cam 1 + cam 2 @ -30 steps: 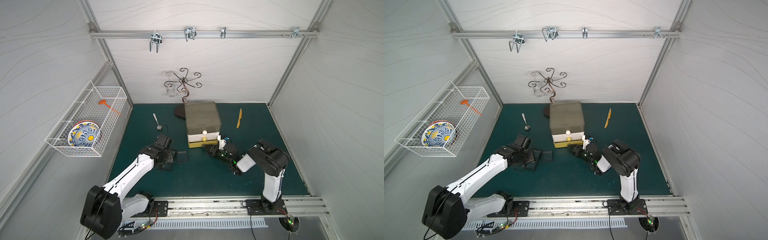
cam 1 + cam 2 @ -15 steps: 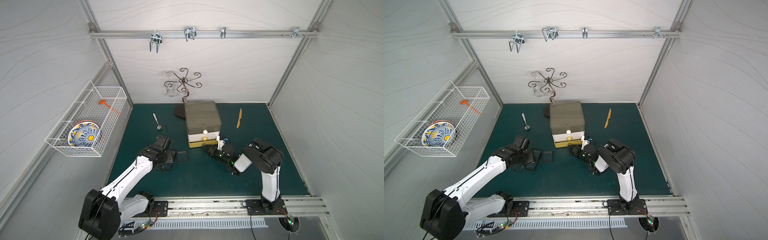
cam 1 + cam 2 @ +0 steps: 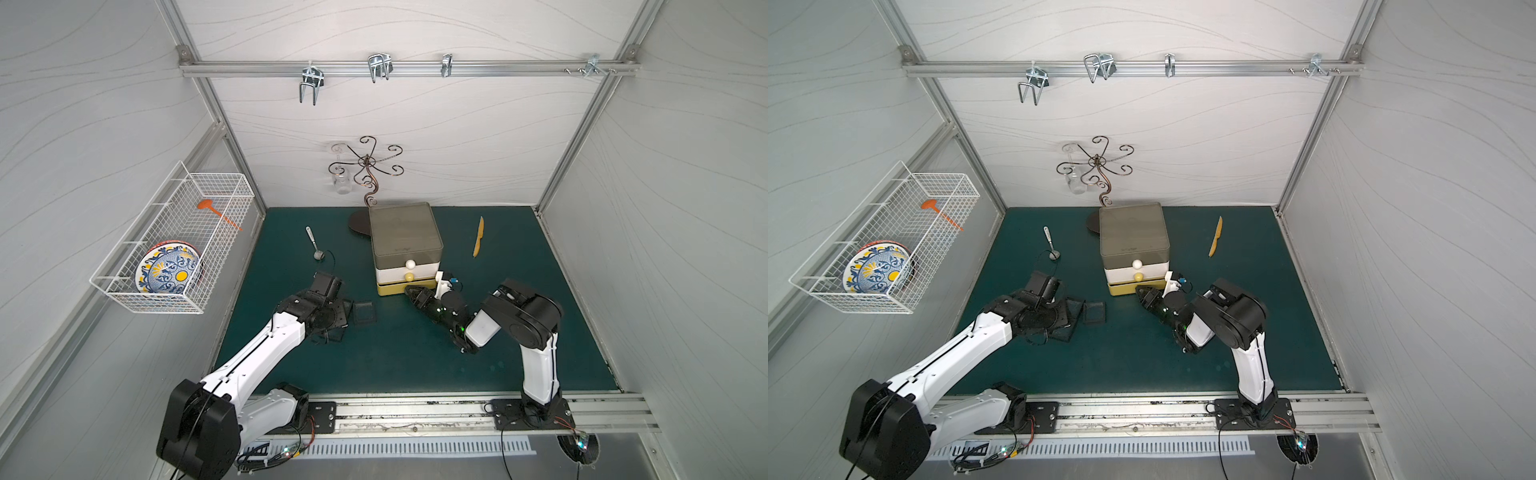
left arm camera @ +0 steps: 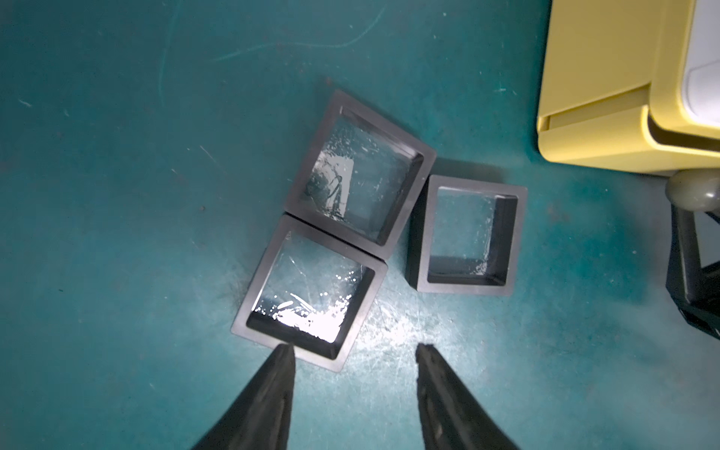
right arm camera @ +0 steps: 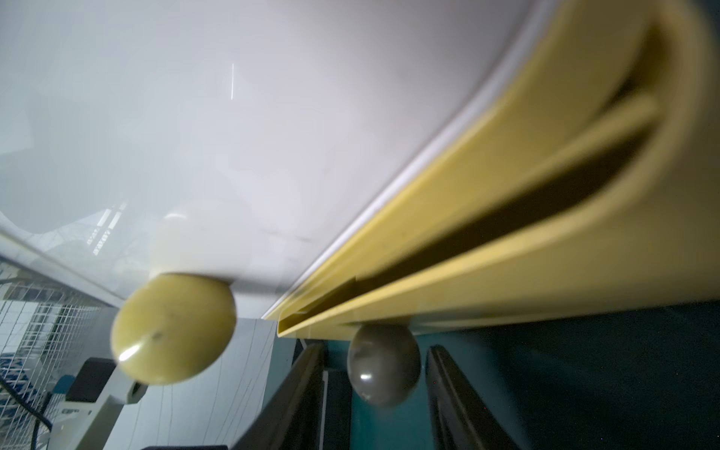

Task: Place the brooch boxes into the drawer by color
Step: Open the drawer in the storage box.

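Brooch boxes (image 4: 358, 183), seemingly black-rimmed, on scuffed teal mat (image 4: 117, 195) inside white-panelled enclosure (image 3: 415, 124).

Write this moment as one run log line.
left jaws: open above black brooch boxes | right jaws: around grey knob, grip unclear | yellow drawer: slightly open

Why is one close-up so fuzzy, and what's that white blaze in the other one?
Right wrist view: the lens is likely too near the drawer, so its yellow knob and grey knob look soft. Left wrist view: glare whites out part of the window of one black brooch box. Both top views: evenly lit and sharp.
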Available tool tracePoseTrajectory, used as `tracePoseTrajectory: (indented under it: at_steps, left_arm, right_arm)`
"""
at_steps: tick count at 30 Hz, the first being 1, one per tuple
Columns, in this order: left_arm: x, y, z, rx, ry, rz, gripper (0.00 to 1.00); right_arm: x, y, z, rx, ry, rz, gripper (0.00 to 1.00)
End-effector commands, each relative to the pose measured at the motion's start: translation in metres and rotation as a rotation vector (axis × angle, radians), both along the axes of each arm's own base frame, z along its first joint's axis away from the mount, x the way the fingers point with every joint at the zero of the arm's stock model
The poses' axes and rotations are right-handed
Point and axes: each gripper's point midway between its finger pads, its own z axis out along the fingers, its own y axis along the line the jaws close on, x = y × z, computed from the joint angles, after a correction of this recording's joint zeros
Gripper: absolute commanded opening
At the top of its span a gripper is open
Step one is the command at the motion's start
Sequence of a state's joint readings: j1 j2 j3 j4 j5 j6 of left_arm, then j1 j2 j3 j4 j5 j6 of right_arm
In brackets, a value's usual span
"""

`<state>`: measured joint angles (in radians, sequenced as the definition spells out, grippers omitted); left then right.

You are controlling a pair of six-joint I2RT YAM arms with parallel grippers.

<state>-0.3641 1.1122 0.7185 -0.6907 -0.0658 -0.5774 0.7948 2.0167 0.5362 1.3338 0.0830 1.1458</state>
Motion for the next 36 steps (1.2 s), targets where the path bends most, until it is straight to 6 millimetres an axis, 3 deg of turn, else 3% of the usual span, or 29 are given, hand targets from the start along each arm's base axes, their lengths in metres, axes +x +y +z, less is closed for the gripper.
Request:
tracePoseTrajectory:
  at_steps: [1,11,20,36]
  left_arm:
    - [0.005,-0.004,0.006,-0.025,-0.033,-0.013,0.54]
    - [0.003,-0.003,0.007,-0.03,-0.037,-0.009,0.54]
    - [0.003,-0.002,0.007,-0.027,-0.038,-0.006,0.54]
    - [0.001,0.0,0.009,-0.029,-0.047,0.016,0.54]
  right_arm:
    - [0.006,-0.001,-0.004,0.013,0.006,-0.049,0.47]
    - [0.008,0.006,-0.008,0.011,0.01,-0.059,0.44]
    - [-0.001,0.005,-0.016,0.001,0.03,-0.058,0.25]
    - [-0.073,-0.014,-0.021,-0.052,0.073,0.029,0.25]
